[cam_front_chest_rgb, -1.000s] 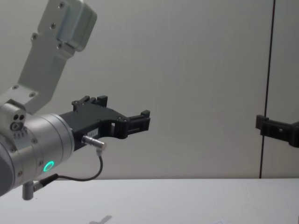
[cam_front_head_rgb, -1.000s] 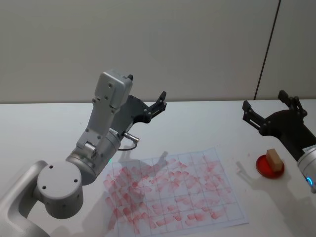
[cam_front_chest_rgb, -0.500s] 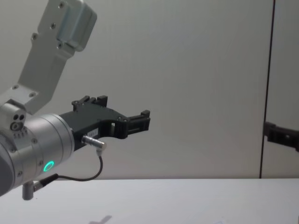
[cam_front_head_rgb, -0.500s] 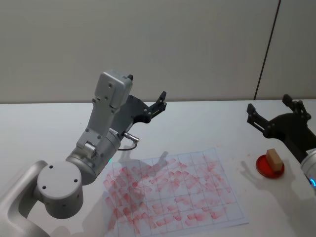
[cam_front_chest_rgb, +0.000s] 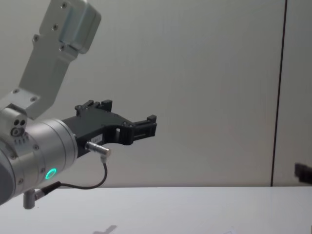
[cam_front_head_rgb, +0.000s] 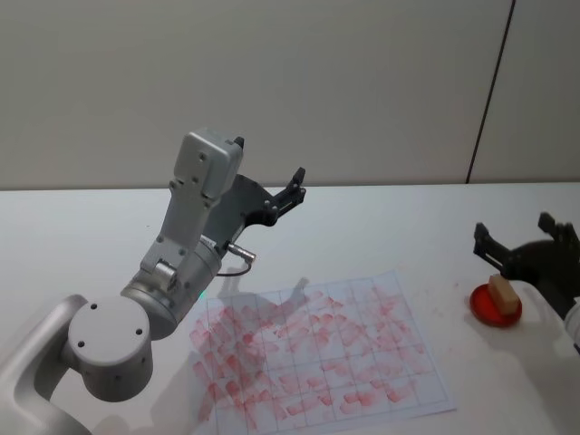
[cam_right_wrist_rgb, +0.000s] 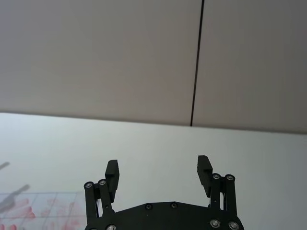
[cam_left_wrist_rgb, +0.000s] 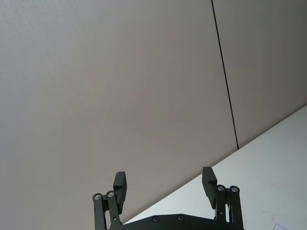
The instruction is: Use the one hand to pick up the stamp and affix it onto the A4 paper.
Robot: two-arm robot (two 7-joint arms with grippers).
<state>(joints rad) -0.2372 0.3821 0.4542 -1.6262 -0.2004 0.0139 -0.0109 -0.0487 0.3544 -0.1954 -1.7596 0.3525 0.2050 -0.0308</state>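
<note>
The stamp [cam_front_head_rgb: 502,292] sits on its red pad [cam_front_head_rgb: 490,309], right of the A4 paper [cam_front_head_rgb: 317,358]. I've lowered the right pincer [cam_front_head_rgb: 517,237] close behind it, released and empty, so I judge the grasp comes next. The left pincer [cam_left_wrist_rgb: 163,179] hangs released, raised off the bench [cam_front_head_rgb: 381,227].

It looks like a robot lab: a bare white table [cam_front_head_rgb: 91,222], blank beige wall panels [cam_front_head_rgb: 272,82], and a gridded sheet of paper [cam_front_head_rgb: 317,353] covered in red test marks.

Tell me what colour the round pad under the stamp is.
Red. The round pad holding the light brown stamp shows best in the head view.
</note>
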